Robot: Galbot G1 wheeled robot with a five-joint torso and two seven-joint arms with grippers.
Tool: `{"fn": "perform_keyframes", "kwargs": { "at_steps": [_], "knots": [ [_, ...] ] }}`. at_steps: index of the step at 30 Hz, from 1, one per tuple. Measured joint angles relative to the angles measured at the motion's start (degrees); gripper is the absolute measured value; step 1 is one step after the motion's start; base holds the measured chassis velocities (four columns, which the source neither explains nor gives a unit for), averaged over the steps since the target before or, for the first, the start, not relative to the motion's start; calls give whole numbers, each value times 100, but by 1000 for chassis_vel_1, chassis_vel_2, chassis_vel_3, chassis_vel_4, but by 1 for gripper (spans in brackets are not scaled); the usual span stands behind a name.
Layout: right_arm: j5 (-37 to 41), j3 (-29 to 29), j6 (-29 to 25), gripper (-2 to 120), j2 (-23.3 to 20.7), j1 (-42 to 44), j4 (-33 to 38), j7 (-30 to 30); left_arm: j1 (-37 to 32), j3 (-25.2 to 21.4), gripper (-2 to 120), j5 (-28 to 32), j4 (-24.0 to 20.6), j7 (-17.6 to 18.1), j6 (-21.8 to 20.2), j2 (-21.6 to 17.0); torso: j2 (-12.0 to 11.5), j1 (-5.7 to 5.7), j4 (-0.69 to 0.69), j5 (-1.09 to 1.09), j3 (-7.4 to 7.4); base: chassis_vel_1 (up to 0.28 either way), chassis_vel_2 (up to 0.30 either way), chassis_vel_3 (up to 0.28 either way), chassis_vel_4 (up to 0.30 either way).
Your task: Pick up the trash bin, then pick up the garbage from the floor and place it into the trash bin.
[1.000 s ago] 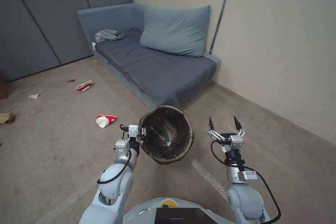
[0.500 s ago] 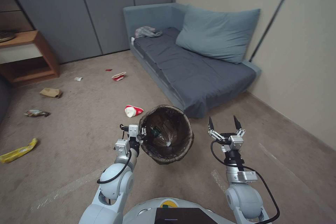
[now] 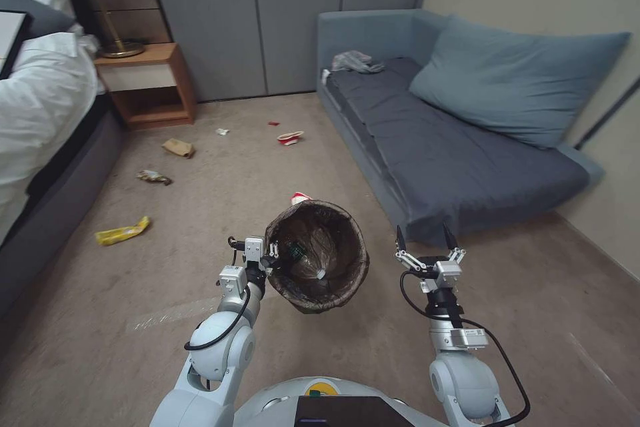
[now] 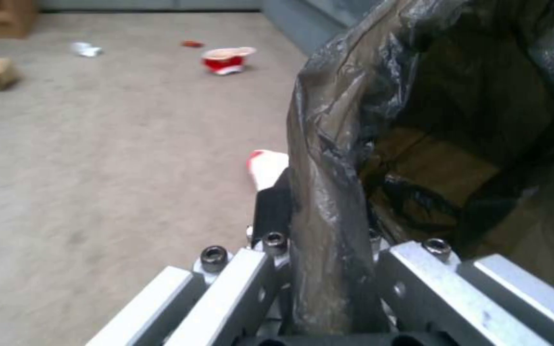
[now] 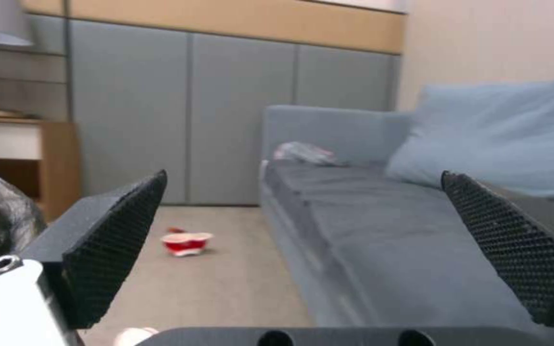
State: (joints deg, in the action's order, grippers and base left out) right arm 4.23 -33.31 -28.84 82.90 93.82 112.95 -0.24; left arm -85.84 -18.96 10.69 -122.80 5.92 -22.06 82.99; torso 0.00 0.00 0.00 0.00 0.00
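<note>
My left gripper (image 3: 270,255) is shut on the rim of the trash bin (image 3: 360,267) and holds it off the floor; in the left wrist view the bag-lined rim (image 4: 325,192) sits between the jaws. A bottle (image 3: 303,257) lies inside. To the bin's right, my right gripper (image 3: 423,238) hovers open and empty, also open in its own view (image 5: 304,175). Garbage lies on the carpet: a red-and-white cup (image 3: 290,138) (image 5: 187,242), another cup (image 3: 299,198) half hidden behind the bin, a brown paper bag (image 3: 179,147), a wrapper (image 3: 154,177) and a yellow wrapper (image 3: 123,231).
A blue-grey sofa (image 3: 453,147) with a big pillow runs along the right. A bed (image 3: 40,100) stands at the left, with a wooden nightstand (image 3: 150,83) beside it against grey wall panels. Open carpet lies between them.
The whole head view has swung left, bringing the bed, nightstand and more litter into sight. Both arms keep their pose, and the bin stays in the left gripper.
</note>
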Motion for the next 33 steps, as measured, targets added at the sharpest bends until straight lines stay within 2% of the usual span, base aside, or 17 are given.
{"fn": "perform_keyframes", "kwargs": {
  "at_steps": [23,33],
  "knots": [
    [-120,-72,-175,100,-10,-112,-55,-14,-12,-12,2,-36,19,-56,139,5,0,0,1,0,0,125,123,117,134],
    [-199,-116,-294,100,2,-159,-173,46,-7,2,2,-58,49,-44,166,13,0,0,-2,0,0,25,20,21,18]
  ]
}}
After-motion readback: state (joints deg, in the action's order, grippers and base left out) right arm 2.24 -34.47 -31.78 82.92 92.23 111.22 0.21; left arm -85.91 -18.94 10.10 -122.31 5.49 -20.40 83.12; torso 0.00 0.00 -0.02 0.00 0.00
